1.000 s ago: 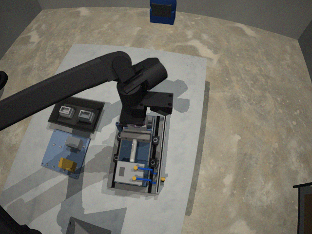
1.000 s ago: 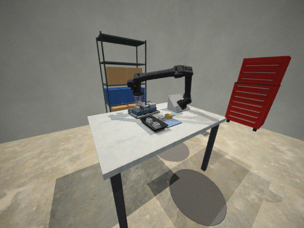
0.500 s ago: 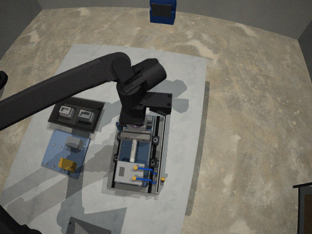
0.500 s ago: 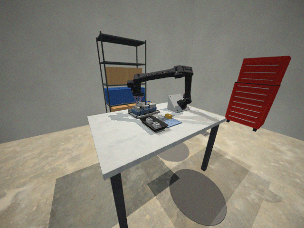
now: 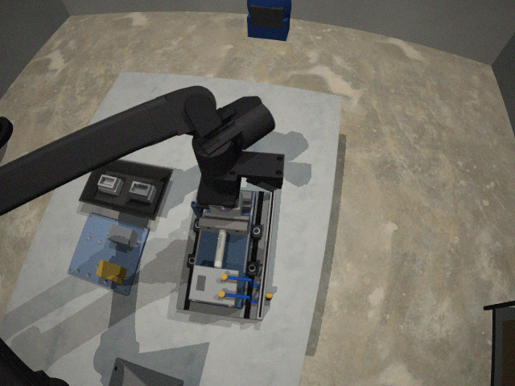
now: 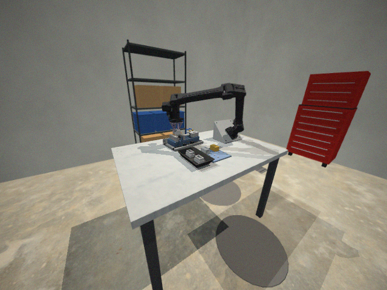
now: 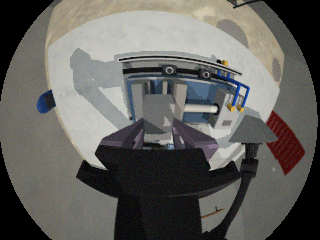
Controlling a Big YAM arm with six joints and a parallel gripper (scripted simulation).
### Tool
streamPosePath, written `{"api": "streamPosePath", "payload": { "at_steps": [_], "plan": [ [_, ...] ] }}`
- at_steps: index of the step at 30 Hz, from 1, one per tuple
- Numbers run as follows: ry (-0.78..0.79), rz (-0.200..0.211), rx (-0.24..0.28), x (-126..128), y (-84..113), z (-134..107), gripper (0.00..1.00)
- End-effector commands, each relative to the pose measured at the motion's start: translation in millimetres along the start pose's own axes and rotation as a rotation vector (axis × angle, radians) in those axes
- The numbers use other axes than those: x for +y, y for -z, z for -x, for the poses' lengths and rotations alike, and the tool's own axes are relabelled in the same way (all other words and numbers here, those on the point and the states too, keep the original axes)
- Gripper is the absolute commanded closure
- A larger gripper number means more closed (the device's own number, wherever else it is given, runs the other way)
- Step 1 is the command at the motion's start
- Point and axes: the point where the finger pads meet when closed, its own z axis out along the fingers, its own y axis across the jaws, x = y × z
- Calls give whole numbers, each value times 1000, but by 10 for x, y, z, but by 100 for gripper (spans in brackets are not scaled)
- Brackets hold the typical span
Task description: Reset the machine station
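And here's the arm (image 5: 91,137) (image 6: 199,95) (image 7: 237,200), matte black all over, with long, smooth links and chunky rounded joints! Above the gripper (image 5: 222,208) (image 6: 176,127) (image 7: 158,121) sit a fat cylindrical housing (image 5: 257,122) (image 6: 166,106) and a flat bracket (image 5: 264,164) dotted with small dark round marks, while beneath the gripper's black body, look, tapered mauve fingers (image 6: 173,125)!

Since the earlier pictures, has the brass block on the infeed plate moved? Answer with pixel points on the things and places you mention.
No: the brass block (image 5: 111,271) (image 6: 214,147) sits at the same corner of the blue plate (image 5: 84,257) (image 6: 224,154).
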Motion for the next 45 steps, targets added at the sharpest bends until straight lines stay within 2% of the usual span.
{"api": "streamPosePath", "payload": {
  "at_steps": [1,30,45],
  "plan": [
    [2,42,-22,82,183,91,100],
    [2,43,-23,84,185,94,100],
    [-5,31,-14,51,97,74,100]
  ]
}}
